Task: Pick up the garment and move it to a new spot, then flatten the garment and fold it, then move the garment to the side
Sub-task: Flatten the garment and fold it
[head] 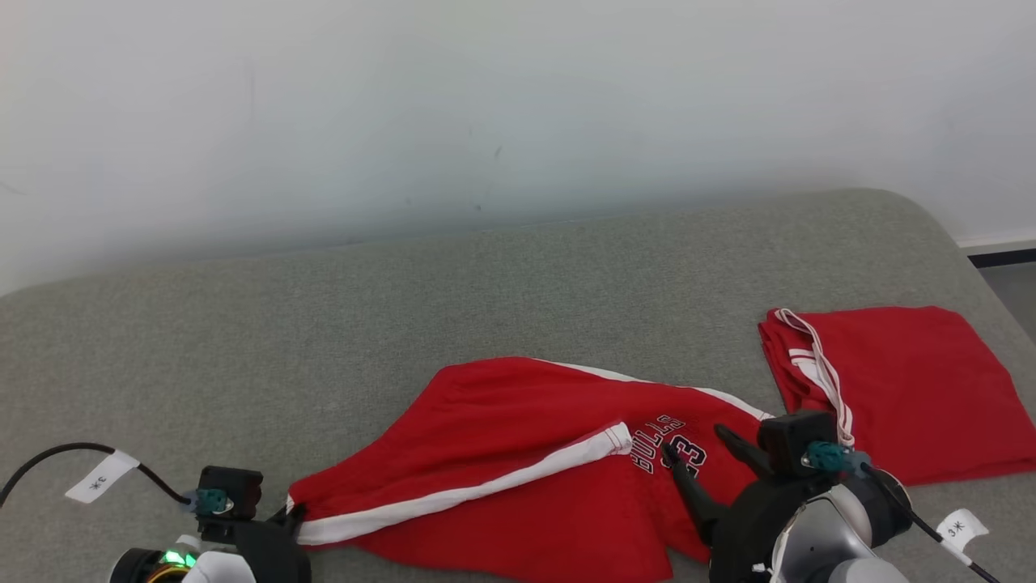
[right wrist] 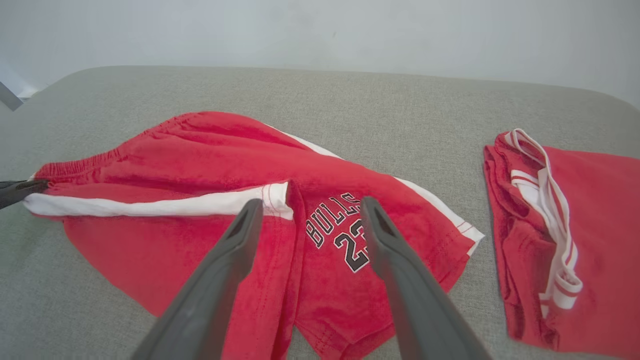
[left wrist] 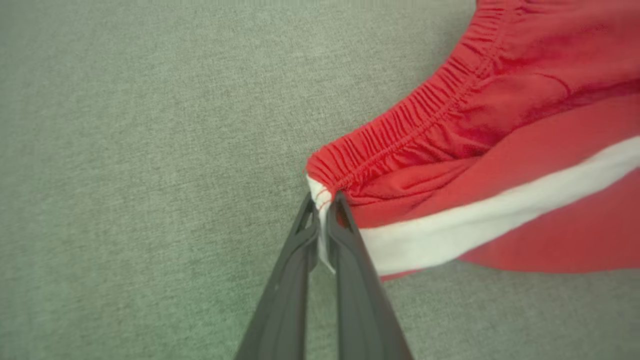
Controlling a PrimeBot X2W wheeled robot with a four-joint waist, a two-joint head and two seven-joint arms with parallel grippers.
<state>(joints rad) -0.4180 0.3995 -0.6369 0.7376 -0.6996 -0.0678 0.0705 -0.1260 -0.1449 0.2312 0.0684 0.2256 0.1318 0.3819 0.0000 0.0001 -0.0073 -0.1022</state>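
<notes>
The garment [head: 518, 421] is a pair of red shorts with white side stripes and a "BULLS 23" print, lying crumpled on the grey padded surface [head: 364, 308]. My left gripper [head: 293, 512] is shut on the white-striped corner of its elastic waistband [left wrist: 400, 135], and the pinch [left wrist: 325, 202] shows clearly in the left wrist view. Its dark tips [right wrist: 20, 190] also show at the left edge of the right wrist view. My right gripper [head: 698, 449] hovers open over the shorts [right wrist: 190, 160] near the print, its jaws [right wrist: 311, 205] spread wide with nothing between them.
A second red garment [head: 898, 389], folded with white trim, lies at the right end of the surface [right wrist: 590, 240]. A white wall runs behind. A black cable with a white tag [head: 101, 474] trails at the lower left. Bare grey fabric spreads left and behind the shorts.
</notes>
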